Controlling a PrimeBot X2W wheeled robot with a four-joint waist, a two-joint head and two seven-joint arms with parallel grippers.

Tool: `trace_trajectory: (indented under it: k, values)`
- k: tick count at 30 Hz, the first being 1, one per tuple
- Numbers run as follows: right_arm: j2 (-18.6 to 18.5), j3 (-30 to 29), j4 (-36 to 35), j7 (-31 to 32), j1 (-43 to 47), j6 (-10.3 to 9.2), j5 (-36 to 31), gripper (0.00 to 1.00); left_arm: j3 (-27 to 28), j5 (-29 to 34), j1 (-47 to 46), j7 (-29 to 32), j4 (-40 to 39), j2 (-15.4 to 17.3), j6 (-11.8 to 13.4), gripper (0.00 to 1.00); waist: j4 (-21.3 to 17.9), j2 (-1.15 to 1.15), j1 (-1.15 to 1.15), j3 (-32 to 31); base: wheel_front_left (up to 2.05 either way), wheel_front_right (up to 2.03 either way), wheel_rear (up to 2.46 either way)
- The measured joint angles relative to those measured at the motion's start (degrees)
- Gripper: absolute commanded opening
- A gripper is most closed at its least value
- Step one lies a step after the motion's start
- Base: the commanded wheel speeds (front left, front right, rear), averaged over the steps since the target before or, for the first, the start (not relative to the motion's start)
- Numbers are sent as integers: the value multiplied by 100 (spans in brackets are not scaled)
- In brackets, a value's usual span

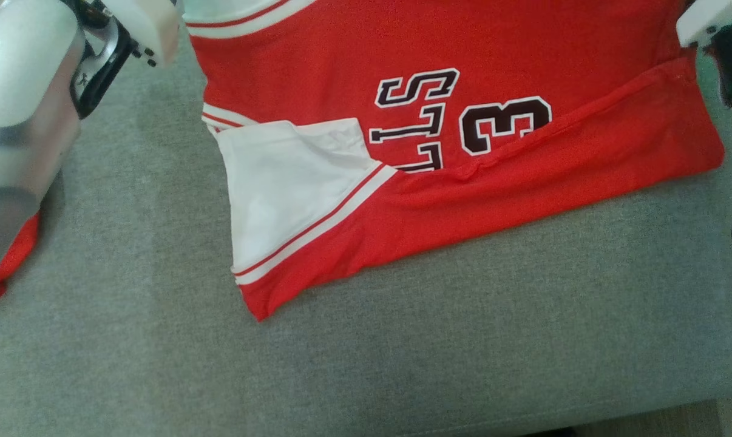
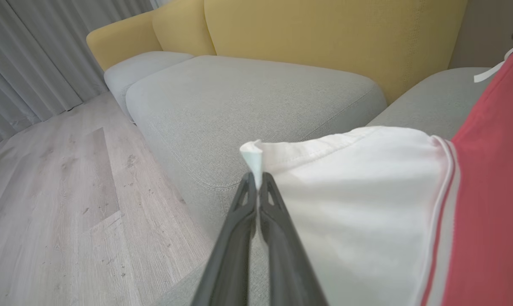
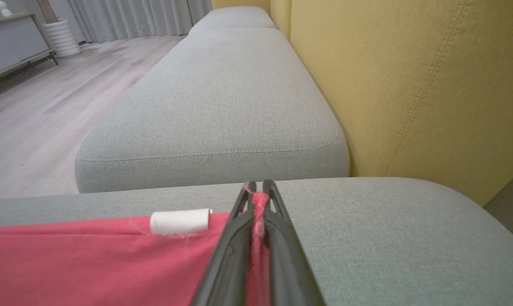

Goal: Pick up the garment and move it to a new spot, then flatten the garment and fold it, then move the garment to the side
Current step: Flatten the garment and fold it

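The garment [image 1: 475, 145] is a red jersey with white sleeves, dark letters and a "3", spread over the grey sofa seat [image 1: 402, 352] with its near part folded up over the print. In the left wrist view my left gripper [image 2: 256, 180] is shut on the white sleeve edge [image 2: 252, 159], lifted above the seat. In the right wrist view my right gripper [image 3: 257, 189] is shut on a pinch of the red hem [image 3: 259, 204]. The head view shows my pale left forearm [image 1: 26, 121] at upper left and part of the right wrist [image 1: 718, 30] at upper right.
Yellow backrest cushions [image 3: 409, 85] stand behind the seat. A second grey seat cushion [image 3: 222, 102] lies beyond, with wooden floor [image 2: 48, 204] and grey curtains [image 2: 35, 51] past it. A small white tag [image 3: 180, 221] lies on the red fabric. A red scrap [image 1: 11, 261] shows under my left forearm.
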Motion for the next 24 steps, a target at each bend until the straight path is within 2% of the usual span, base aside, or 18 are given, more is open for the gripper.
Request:
trace_trajectory:
  k: [5,13,18,24]
  values:
    - [-97,358,-183,193,326,0,411,0,-353,144,77,-69,-22,60,-91,0,61,0,0,-197,0,0,0]
    - [-655,1061,-575,840,1210,0,1118,0,-670,145,884,101,-687,381,-142,0,145,0,-1,-677,0,0,0]
    - [-996,1439,-876,1246,1505,0,1553,0,-766,-67,1335,589,-1503,749,-142,0,188,0,-1,-992,0,0,0]
    - [-1344,1891,-1102,1625,1802,0,1889,0,-905,-414,1811,1480,-2884,1335,-142,0,246,0,-2,-1247,0,0,0]
